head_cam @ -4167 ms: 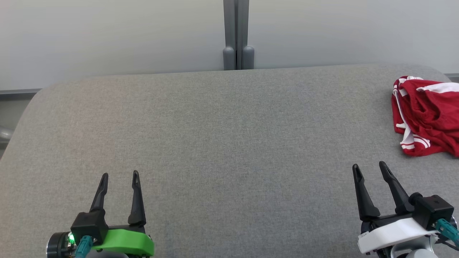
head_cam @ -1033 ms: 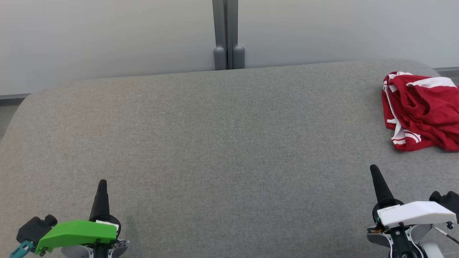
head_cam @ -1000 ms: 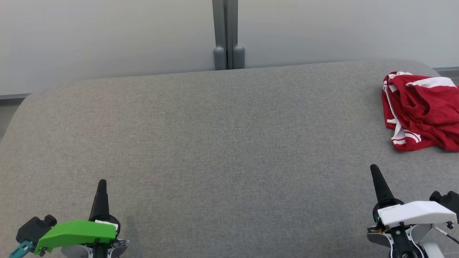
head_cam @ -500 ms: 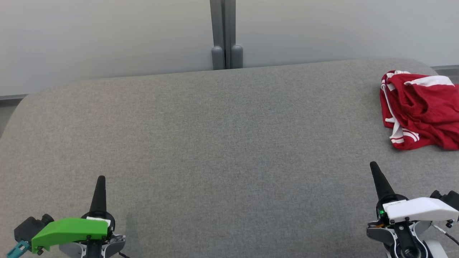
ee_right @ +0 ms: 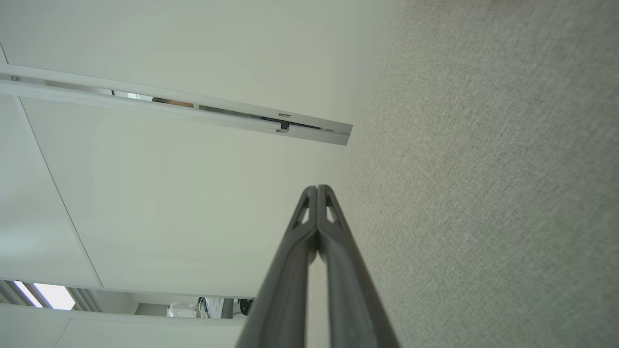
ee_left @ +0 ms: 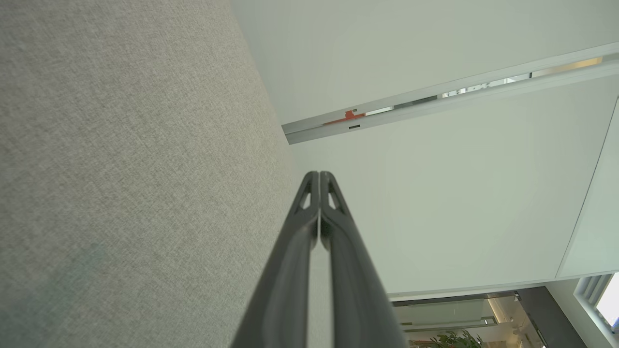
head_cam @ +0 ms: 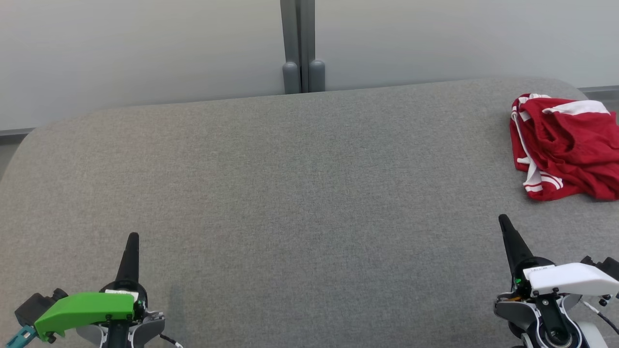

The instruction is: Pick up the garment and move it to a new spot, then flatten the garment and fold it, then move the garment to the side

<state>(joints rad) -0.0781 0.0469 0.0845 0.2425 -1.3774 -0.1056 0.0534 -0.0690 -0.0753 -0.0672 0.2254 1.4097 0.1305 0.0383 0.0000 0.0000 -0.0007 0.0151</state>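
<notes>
The left gripper (head_cam: 132,239) is sitting at the near left of the grey padded surface (head_cam: 309,183), its two dark fingers (ee_left: 309,227) pressing together along their length and gripping nothing. The wrist is lying rolled onto its side, so from the head view the fingers are lining up as a single spike, pointing almost straight toward the far edge, with the green cover (head_cam: 82,309) jutting out to the left behind them. In the left wrist view the grey fabric is running up one side of the closed tips and the pale wall (ee_left: 435,193) up the other.

The right gripper (head_cam: 504,221) is mirroring it at the near right. Its fingers (ee_right: 329,241) are also clamping flat against each other and are empty; the wrist is rolled over with the white cover (head_cam: 566,279) sticking out to the right, and the spike is leaning a little leftward.

The garment (head_cam: 566,145) is lying crumpled in a heap at the far right of the surface, beyond the right gripper and apart from it. It is red cloth with white stripes, running off the right edge of the head view. Behind the surface a grey post (head_cam: 299,48) is rising between the pale wall panels.
</notes>
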